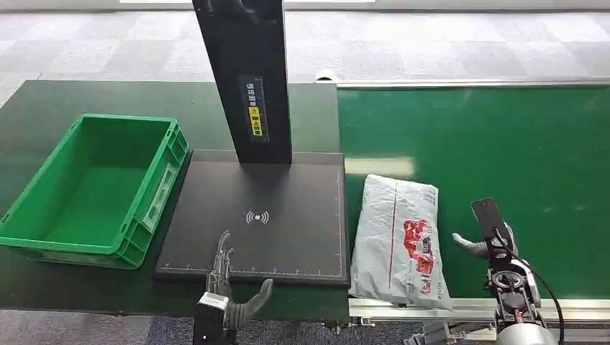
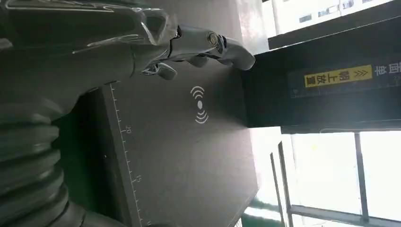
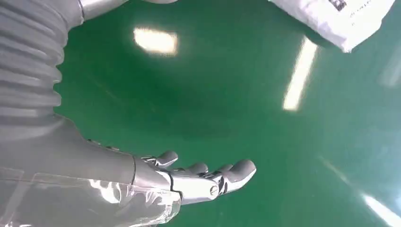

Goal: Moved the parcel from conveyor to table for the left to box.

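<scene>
A white plastic parcel (image 1: 398, 236) with red print lies on the green conveyor (image 1: 503, 151), against its near left edge beside the black scanner pad (image 1: 259, 215). A corner of the parcel (image 3: 338, 16) shows in the right wrist view. My right hand (image 1: 491, 237) hovers open over the belt just right of the parcel, fingers (image 3: 208, 177) spread and holding nothing. My left hand (image 1: 230, 287) is open at the near edge of the pad, fingers (image 2: 208, 45) extended over its ruled border. The green crate (image 1: 93, 187) stands empty at the left.
A black post (image 1: 244, 79) with a yellow label rises from the back of the pad. The dark green table (image 1: 43, 122) carries the crate and pad. The conveyor's metal rail (image 1: 431, 309) runs along its near side.
</scene>
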Tool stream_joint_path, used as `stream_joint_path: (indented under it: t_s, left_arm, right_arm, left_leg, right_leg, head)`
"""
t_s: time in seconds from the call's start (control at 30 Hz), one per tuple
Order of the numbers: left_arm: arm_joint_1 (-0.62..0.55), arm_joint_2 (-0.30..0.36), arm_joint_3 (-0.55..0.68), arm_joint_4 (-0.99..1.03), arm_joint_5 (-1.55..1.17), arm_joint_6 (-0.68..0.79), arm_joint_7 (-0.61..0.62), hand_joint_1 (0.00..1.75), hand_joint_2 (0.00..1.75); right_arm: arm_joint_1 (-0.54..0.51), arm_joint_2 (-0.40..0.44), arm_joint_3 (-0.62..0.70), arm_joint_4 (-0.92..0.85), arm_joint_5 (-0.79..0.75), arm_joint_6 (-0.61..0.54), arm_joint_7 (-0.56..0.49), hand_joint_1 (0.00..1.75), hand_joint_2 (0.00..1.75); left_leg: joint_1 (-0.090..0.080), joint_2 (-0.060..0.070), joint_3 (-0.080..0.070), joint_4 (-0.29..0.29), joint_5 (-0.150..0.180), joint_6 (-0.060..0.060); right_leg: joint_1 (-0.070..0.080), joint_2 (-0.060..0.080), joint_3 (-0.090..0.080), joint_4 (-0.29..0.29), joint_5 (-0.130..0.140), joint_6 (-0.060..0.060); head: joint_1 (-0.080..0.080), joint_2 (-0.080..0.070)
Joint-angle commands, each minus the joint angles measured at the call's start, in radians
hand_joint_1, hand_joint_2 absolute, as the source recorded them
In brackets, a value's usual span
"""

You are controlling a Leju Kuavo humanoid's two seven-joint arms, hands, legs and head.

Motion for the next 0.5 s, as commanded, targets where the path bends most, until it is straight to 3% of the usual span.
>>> stream_joint_path:
  t_s: [0.03, 0.07, 0.13, 0.27, 0.37, 0.5]
  left_arm:
    - [-0.062, -0.033, -0.024, 0.076, -0.011, -0.025, 0.001, 0.0, 1.75]
    - [-0.068, -0.034, -0.024, 0.078, -0.013, -0.024, 0.001, 0.0, 1.75]
    - [-0.073, -0.036, -0.019, 0.084, -0.014, -0.035, 0.001, 0.0, 1.75]
    - [-0.074, -0.039, -0.017, 0.089, -0.022, -0.041, 0.001, 0.0, 1.75]
    - [-0.072, -0.044, -0.016, 0.095, -0.033, -0.057, 0.001, 0.0, 1.75]
    - [-0.085, -0.047, -0.02, 0.115, -0.033, -0.077, 0.001, 0.0, 1.75]
  right_arm:
    - [-0.068, 0.061, 0.0, 0.15, -0.073, 0.241, -0.1, 0.0, 1.75]
    - [-0.067, 0.097, -0.022, 0.156, -0.133, 0.407, -0.204, 0.0, 1.75]
    - [-0.071, 0.16, 0.0, 0.15, -0.133, 0.42, -0.218, 0.0, 1.75]
    - [-0.073, 0.192, 0.012, 0.149, -0.143, 0.431, -0.219, 0.0, 1.75]
    - [-0.058, 0.23, 0.028, 0.154, -0.198, 0.561, -0.24, 0.0, 1.75]
    - [-0.047, 0.307, 0.07, 0.166, -0.27, 0.7, -0.271, 0.0, 1.75]
  left_leg:
    - [0.0, 0.002, 0.001, -0.001, 0.0, -0.002]
    - [0.001, 0.002, 0.0, 0.0, 0.0, -0.001]
    - [0.001, 0.003, 0.001, -0.001, 0.0, -0.002]
    - [0.001, 0.005, 0.001, 0.0, -0.001, -0.002]
    - [0.001, 0.001, 0.001, 0.0, 0.0, -0.002]
    - [0.002, 0.007, 0.003, -0.003, 0.0, -0.004]
  right_leg:
    - [0.0, 0.001, 0.0, -0.001, 0.001, 0.0]
    - [0.0, 0.002, 0.0, 0.0, 0.001, 0.0]
    - [0.001, 0.003, 0.0, -0.001, 0.001, 0.0]
    - [0.001, 0.004, 0.0, 0.0, 0.001, 0.0]
    - [0.001, 0.001, 0.0, 0.0, 0.0, 0.0]
    - [0.001, 0.006, 0.002, -0.002, 0.002, 0.001]
  head:
    - [0.0, 0.0]
    - [0.0, 0.0]
    - [0.0, 0.0]
    - [0.0, 0.0]
    - [0.001, 0.0]
    - [0.001, 0.0]
